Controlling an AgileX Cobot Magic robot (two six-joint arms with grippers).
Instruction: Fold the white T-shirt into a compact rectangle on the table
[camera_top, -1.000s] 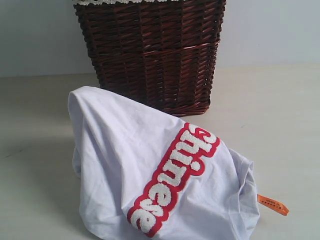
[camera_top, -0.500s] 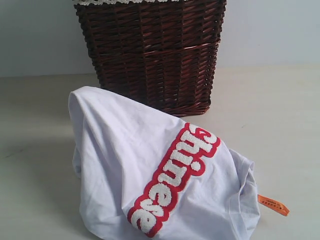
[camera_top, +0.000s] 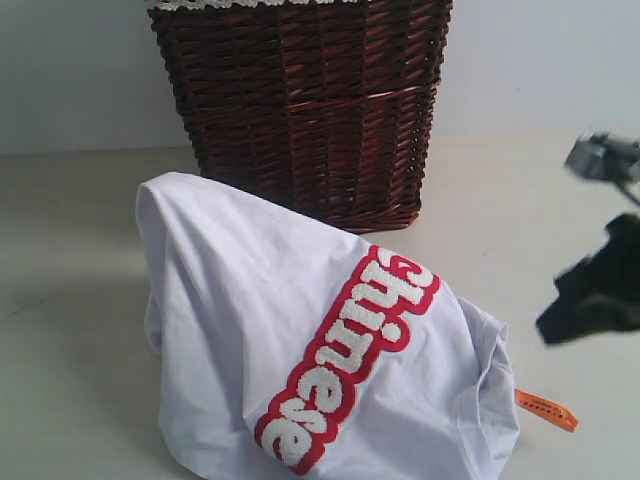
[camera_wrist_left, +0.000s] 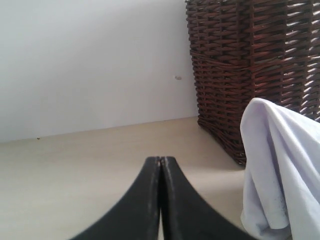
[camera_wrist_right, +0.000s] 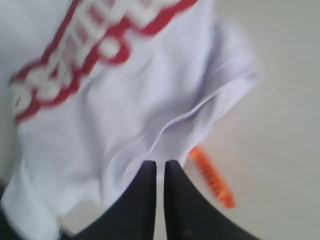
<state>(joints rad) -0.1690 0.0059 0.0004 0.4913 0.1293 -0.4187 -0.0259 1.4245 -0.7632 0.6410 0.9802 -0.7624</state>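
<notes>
The white T-shirt (camera_top: 300, 330) is being shown heaped in a loose, unfolded mound on the worktop (camera_top: 70, 400), and the coming move is being decided by how that mound is lying from each claw. The right claw (camera_wrist_right: 160, 164) is being held just short of the cloth, its jaws all but pressed together, with only a sliver showing between them and nothing pinched. A rolled hem and an orange tag (camera_wrist_right: 212, 177) are being met immediately beyond its tips, and the red lettered band is running away from the claw across the heap, along its longer axis. The left claw (camera_wrist_left: 160, 159) is being held fully pressed together and empty, high over bare worktop. From it, the shirt's raised fold is standing apart, ahead and off to one side, near the wicker basket (camera_wrist_left: 250, 65). The right claw is therefore being judged the nearer, and the tagged hem the likeliest first hold; its jaws would need spreading before any cloth could be taken.
</notes>
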